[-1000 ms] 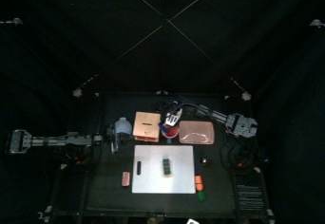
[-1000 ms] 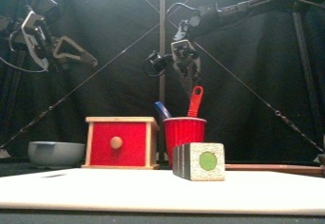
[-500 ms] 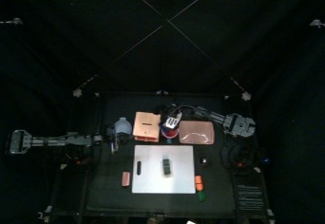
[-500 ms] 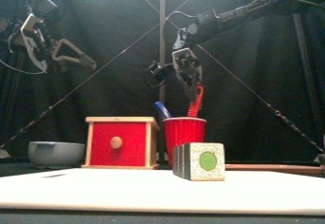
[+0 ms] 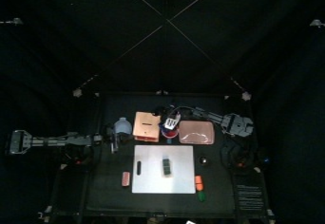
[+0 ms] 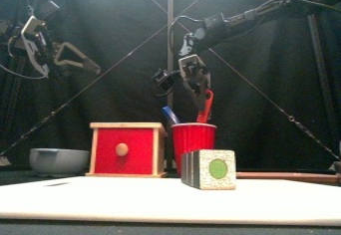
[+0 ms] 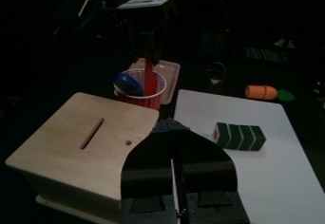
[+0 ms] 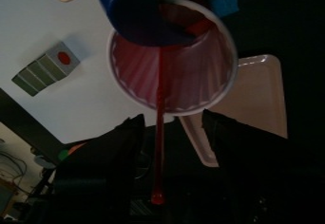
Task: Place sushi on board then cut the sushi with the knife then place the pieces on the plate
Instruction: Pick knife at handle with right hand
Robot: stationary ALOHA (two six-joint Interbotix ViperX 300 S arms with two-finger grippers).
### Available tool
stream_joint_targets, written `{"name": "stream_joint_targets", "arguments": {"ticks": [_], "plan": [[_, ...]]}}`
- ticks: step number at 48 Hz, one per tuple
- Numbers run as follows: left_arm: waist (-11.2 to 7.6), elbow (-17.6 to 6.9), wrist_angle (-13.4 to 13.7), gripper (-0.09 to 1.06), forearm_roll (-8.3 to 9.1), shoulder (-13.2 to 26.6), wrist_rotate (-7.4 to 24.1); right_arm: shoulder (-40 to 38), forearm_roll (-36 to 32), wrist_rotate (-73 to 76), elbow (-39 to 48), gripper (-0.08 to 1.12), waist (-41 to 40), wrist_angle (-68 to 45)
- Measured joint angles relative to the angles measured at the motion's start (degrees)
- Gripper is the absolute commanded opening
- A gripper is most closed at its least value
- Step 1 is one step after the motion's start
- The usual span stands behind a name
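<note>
Step 1 is complete: the sushi (image 5: 169, 161) stands uncut at the centre of the board (image 5: 152, 176).

Step 2 is at tool pickup. My right gripper (image 6: 188, 84) hangs over the cup (image 6: 193, 141), at 12 o'clock from the board. Its jaws are parted either side of the red knife (image 6: 204, 106) handle and grip nothing. My left gripper (image 7: 173, 142) is closed and empty, parked at 9 o'clock.

Remaining: grip and lift the knife, cut, then move the pieces to the tray (image 5: 197, 131) at 1 o'clock, which has no pieces on it yet.

Markings: no legible writing. The sushi's end face carries a plain green disc.
</note>
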Motion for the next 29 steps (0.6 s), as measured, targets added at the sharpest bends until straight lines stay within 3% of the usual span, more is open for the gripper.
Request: {"name": "stream_joint_targets", "arguments": {"ticks": [16, 29], "plan": [[0.09, 0.26, 0.09, -0.02, 0.0, 0.0, 0.0, 0.35, 0.18, 0.0, 0.44, 0.74, 0.09, 0.0], [0.09, 0.35, 0.09, -0.02, 0.0, 0.0, 0.0, 0.44, 0.26, 0.09, 0.7, 0.54, 0.09, 0.0]]}}
